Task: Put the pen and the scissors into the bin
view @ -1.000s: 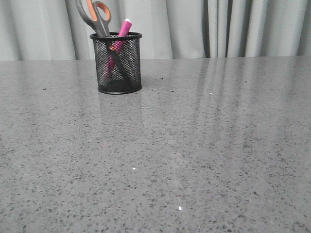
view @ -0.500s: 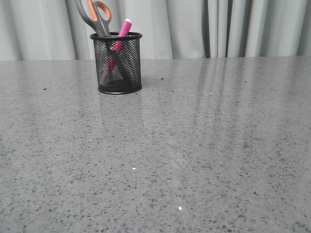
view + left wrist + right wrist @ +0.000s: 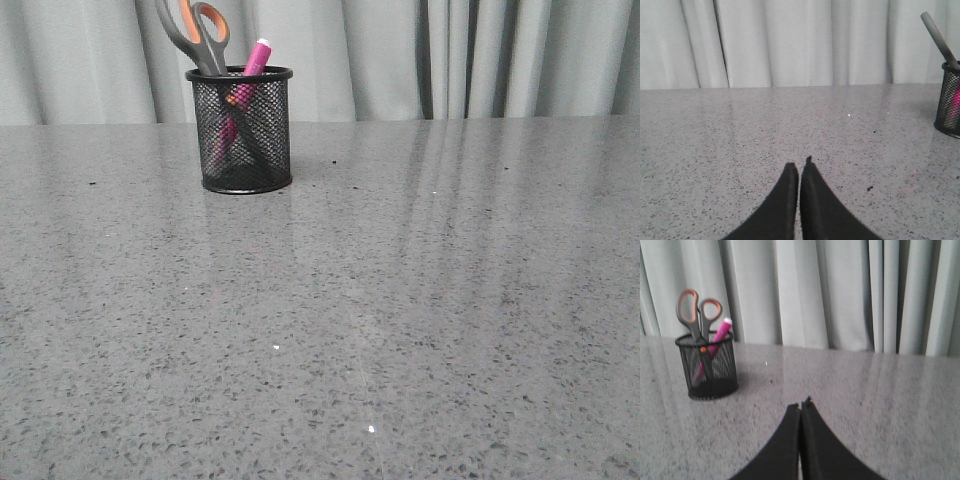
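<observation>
The black wire-mesh bin (image 3: 241, 130) stands upright at the far left of the grey table. The scissors (image 3: 195, 32) stand in it, handle loops up, blades inside. The magenta pen (image 3: 256, 58) leans in it beside them, white tip up. The right wrist view shows the bin (image 3: 707, 365), the scissors (image 3: 697, 315) and the pen (image 3: 720, 332). The left wrist view shows the bin's edge (image 3: 950, 100) with one grey scissors handle (image 3: 937, 32) above it. My left gripper (image 3: 799, 167) is shut and empty, low over the table. My right gripper (image 3: 801, 406) is shut and empty. Neither shows in the front view.
The grey speckled table (image 3: 400, 300) runs back to a pale pleated curtain (image 3: 450, 60). A few small dark specks (image 3: 869, 188) lie on the surface.
</observation>
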You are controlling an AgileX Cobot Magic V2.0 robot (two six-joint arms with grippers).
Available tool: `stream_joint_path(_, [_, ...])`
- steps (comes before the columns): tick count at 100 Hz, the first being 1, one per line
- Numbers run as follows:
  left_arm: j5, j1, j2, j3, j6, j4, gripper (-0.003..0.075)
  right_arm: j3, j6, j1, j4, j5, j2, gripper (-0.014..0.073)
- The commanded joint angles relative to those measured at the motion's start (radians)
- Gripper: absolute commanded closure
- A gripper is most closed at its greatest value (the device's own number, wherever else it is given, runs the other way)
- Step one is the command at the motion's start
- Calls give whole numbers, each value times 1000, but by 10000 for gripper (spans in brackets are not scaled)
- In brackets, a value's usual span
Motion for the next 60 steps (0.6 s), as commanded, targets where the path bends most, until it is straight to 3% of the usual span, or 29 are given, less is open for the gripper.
stream_joint_path(1, [-76, -6, -34, 44, -10, -9, 739, -21, -18, -6, 35, 75, -63, 665])
stream_joint_path(24, [-76, -6, -34, 44, -10, -9, 739, -14, -55, -119, 18, 435, -330, 665])
stream_joint_path(40, [-76, -6, -34, 44, -10, -9, 739, 52, -55, -240, -8, 482, -513, 665])
stream_joint_path(60, [-76, -6, -34, 44, -10, -9, 739, 81, -37, -273, -10, 692, -704, 665])
